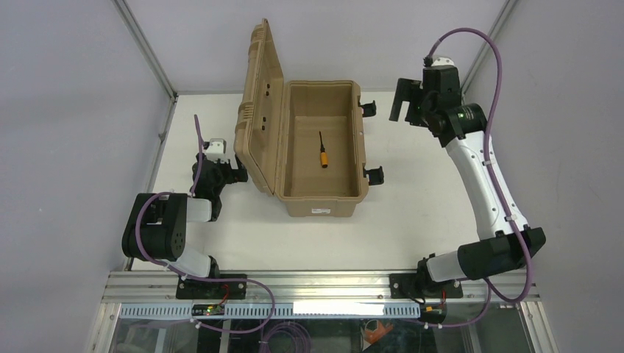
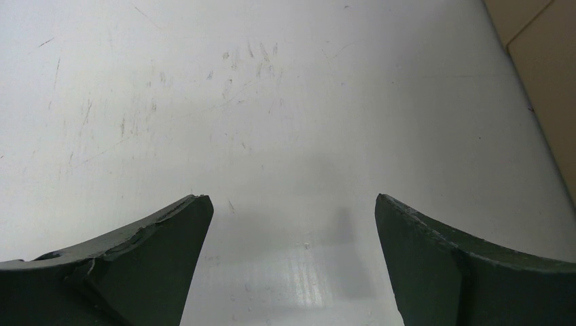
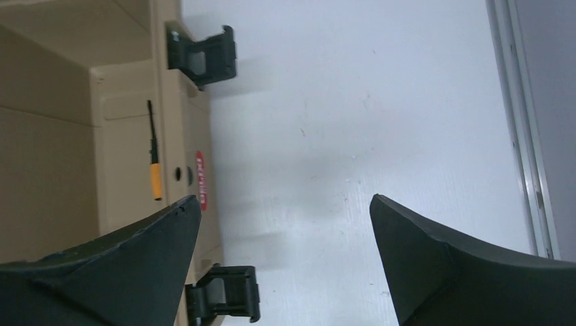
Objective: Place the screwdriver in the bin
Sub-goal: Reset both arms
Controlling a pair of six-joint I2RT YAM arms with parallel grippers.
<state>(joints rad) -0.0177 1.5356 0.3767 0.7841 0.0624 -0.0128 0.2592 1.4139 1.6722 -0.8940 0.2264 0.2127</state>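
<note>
Spread wide and pinching nothing at the right tool (image 3: 285,204), hovering over the worktop (image 3: 380,102) just right of the bin (image 3: 166,109), beside its black latches (image 3: 204,51). Left of that tool, past the rim: the screwdriver (image 3: 154,159), flat on the bin's floor, shaft toward the far wall, orange handle toward the arms. Likewise spread and empty at the left tool (image 2: 292,200), low over the worktop beyond the raised lid (image 1: 257,110), farther off and screened. Still there to grasp: the screwdriver.
</note>
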